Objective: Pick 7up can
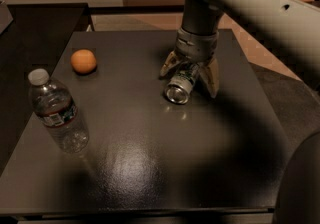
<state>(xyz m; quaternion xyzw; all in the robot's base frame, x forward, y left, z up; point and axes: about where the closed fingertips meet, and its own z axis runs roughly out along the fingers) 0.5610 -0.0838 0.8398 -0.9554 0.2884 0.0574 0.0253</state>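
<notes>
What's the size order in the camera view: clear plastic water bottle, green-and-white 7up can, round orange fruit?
1. Clear plastic water bottle, nearest the camera.
2. Green-and-white 7up can, straddled by the gripper.
3. Round orange fruit.
</notes>
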